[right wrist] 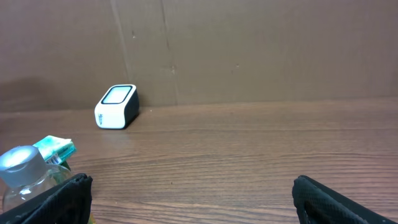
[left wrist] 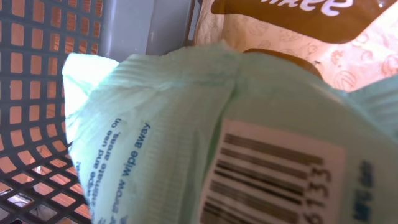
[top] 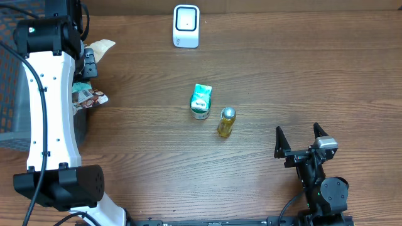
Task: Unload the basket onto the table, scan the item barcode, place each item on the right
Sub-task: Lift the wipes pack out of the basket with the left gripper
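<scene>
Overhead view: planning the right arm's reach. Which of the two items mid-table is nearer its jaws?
The yellow bottle with the silver cap: it lies right of the green pack, on the side toward the right gripper, whose jaws stand open.

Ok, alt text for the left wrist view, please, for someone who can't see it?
A pale green wipes pack fills most of the frame, very close to the camera, its white barcode label at lower right. Behind it at the top is a brown and cream packet, and a grey mesh basket wall shows at left.
</scene>
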